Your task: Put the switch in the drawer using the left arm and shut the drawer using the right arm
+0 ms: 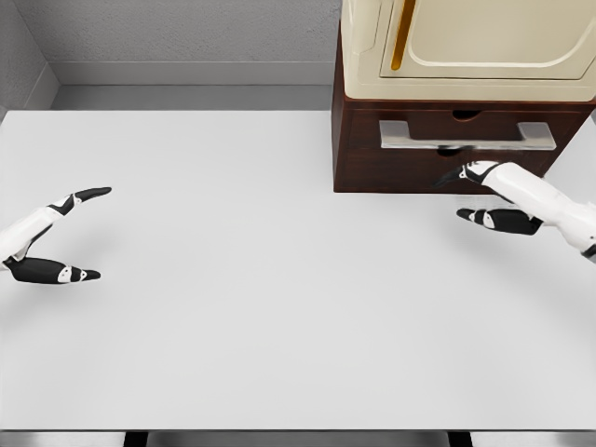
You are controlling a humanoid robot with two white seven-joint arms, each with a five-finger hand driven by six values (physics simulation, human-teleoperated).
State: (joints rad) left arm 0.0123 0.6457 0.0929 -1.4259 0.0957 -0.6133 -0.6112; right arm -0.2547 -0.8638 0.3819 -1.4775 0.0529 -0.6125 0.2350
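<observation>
the right hand [498,197] has its fingers [466,172] spread and holding nothing, the upper fingertip right at the dark wooden drawer [424,154] front, just below its silver handle [466,136]. the drawer sits flush (shut). the switch does not show. far across the white desk [279,298], the left hand [56,237] hovers, fingers apart, empty. a cream appliance [466,47] tops the cabinet.
</observation>
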